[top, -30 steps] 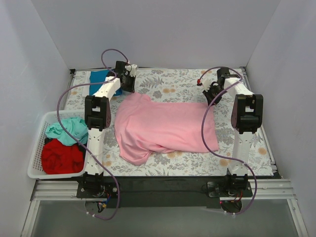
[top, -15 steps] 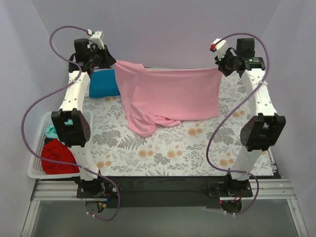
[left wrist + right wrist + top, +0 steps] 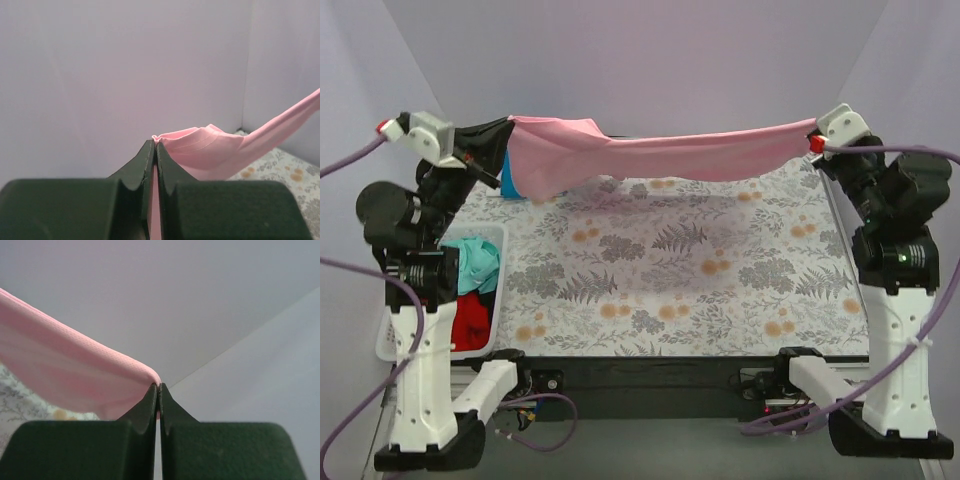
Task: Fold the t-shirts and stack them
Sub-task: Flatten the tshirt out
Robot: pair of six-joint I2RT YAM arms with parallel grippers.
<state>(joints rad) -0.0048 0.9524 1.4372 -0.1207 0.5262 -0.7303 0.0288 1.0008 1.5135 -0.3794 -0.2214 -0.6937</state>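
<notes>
A pink t-shirt [image 3: 660, 158] hangs stretched in the air between my two grippers, high above the floral table [image 3: 700, 280]. My left gripper [image 3: 508, 124] is shut on its left corner, and the cloth bunches and droops just right of it. My right gripper [image 3: 812, 128] is shut on its right corner. In the left wrist view the pink t-shirt [image 3: 210, 152] runs out from my left gripper's [image 3: 156, 141] shut tips. In the right wrist view the pink t-shirt [image 3: 65, 370] leaves my right gripper's [image 3: 159, 386] shut tips to the left. A folded blue t-shirt [image 3: 510, 172] lies at the table's back left, partly hidden by the pink cloth.
A white basket [image 3: 390, 340] at the left edge holds a teal t-shirt [image 3: 478, 265] and a red t-shirt [image 3: 470, 320]. Both arms stand tall at the table's sides. Purple cables loop beside each arm. Grey walls close in the back and sides.
Both grippers have lifted the pink t-shirt from the table and pulled it apart and toward the camera. It now hangs taut and clear of the table.
</notes>
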